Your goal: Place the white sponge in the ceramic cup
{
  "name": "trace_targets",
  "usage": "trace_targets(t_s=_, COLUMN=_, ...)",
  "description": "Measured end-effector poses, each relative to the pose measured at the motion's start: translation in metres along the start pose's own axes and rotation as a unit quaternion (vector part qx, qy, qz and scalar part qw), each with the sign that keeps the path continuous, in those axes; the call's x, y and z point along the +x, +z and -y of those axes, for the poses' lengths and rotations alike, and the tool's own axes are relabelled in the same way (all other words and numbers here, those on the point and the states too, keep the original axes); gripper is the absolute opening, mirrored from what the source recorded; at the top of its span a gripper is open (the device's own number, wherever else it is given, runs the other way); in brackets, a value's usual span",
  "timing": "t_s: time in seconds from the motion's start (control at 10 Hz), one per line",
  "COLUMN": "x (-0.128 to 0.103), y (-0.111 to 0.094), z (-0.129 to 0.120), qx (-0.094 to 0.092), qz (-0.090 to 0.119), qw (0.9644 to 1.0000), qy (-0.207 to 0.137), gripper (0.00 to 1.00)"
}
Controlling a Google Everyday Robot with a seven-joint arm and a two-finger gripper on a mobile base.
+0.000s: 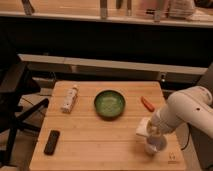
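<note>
On the wooden table (90, 132), open board lies left of the green bowl (109, 103). The gripper (152, 131) hangs near the right front edge over the ceramic cup (154, 145), apparently touching the white sponge (143, 127); grip unclear. Bottle (69, 98), remote (51, 141), orange object (147, 103) lie apart.

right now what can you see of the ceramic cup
The ceramic cup is small, white and round, standing upright near the wooden table's front right corner. The pincer hangs directly over it and hides only a little of its back rim. The white sponge shows just behind and left of it.
</note>
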Motion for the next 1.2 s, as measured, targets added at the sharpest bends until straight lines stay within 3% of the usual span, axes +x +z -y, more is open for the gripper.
trace_targets(t_s=1.2, x=0.0038, y=-0.0082, z=-0.0068, qx=0.001, qz=-0.012, qw=0.9998, qy=0.013, gripper=0.0)
